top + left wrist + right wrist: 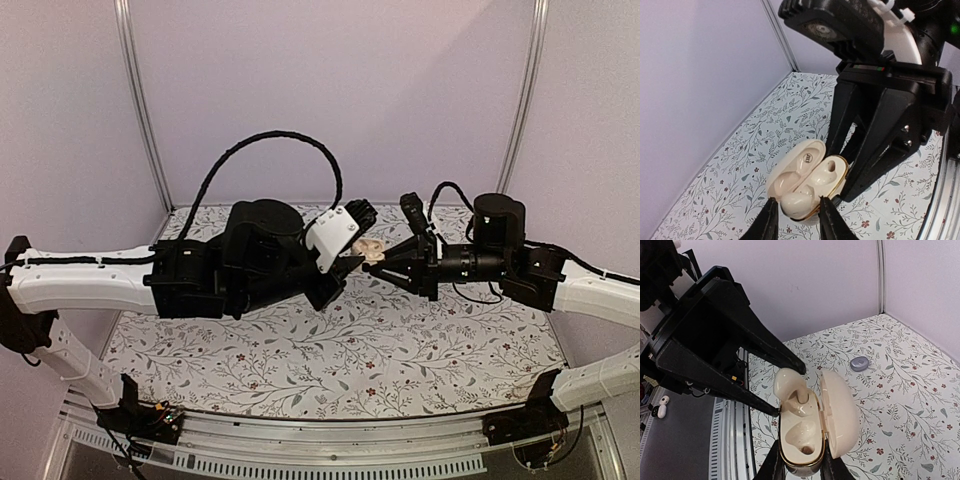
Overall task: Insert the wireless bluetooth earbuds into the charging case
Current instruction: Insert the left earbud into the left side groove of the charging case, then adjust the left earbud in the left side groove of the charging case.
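The cream charging case (799, 437) with a gold rim is held up above the table, lid (840, 412) swung open, and my right gripper (801, 454) is shut on its base. One cream earbud (789, 382) stands stem-down in the case's far slot, its bulb sticking out; the near slot is empty. My left gripper (797, 201) straddles that earbud (799, 204), with a small gap showing on each side, so it stands open. From above, the case (372, 250) sits between the two gripper tips at mid-table height.
A small grey-blue oval object (859, 363) lies on the floral table cover (900, 390) beyond the case. Purple walls enclose the back and sides. The metal front rail (732, 440) runs below the case.
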You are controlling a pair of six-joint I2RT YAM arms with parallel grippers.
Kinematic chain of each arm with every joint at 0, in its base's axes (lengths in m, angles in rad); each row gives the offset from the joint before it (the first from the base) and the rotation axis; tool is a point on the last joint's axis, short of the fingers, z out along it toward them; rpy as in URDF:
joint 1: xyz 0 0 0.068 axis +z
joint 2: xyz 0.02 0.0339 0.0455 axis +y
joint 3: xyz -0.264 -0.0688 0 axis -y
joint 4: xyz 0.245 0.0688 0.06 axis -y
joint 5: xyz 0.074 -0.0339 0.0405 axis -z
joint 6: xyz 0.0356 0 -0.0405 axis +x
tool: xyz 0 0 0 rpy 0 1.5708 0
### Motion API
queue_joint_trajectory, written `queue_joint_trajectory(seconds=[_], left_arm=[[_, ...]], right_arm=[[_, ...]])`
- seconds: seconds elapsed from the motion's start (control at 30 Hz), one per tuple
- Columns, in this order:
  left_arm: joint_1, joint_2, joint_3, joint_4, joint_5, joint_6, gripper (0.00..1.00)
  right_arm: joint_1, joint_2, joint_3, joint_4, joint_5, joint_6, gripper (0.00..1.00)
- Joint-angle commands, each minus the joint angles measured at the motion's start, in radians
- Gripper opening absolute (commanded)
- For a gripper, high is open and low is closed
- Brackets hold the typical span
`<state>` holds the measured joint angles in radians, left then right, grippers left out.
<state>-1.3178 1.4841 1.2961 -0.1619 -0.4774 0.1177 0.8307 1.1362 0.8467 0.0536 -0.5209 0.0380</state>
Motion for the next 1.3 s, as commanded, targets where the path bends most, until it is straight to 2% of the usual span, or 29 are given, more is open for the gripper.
queue_joint_trajectory(seconds=[0.0, 0.13, 0.37, 0.63, 0.83, 1.0, 1.27], left_arm=[[-0.015, -0.011, 0.021, -0.018, 0.015, -0.017, 0.30], [-0.015, -0.058, -0.003, 0.008, 0.053, -0.033, 0.38], [0.023, -0.182, -0.089, 0.054, 0.164, -0.088, 0.64], [0.130, -0.285, -0.126, -0.034, 0.402, -0.112, 0.94], [0.161, -0.243, -0.077, -0.099, 0.470, -0.143, 0.99], [0.164, -0.186, -0.053, -0.127, 0.514, -0.157, 1.00], [0.190, -0.164, -0.055, -0.087, 0.542, -0.199, 1.00]], right_arm=[[-0.002, -0.010, 0.043, 0.042, 0.007, 0.000, 0.00], [-0.002, -0.004, 0.040, 0.042, 0.006, -0.003, 0.00], [-0.002, 0.005, 0.038, 0.044, -0.024, -0.015, 0.00], [-0.002, 0.016, 0.045, 0.017, -0.128, -0.074, 0.00], [-0.001, 0.039, 0.052, 0.007, -0.191, -0.096, 0.00], [-0.001, 0.055, 0.064, 0.002, -0.221, -0.096, 0.00], [0.004, 0.072, 0.072, -0.019, -0.249, -0.110, 0.00]])
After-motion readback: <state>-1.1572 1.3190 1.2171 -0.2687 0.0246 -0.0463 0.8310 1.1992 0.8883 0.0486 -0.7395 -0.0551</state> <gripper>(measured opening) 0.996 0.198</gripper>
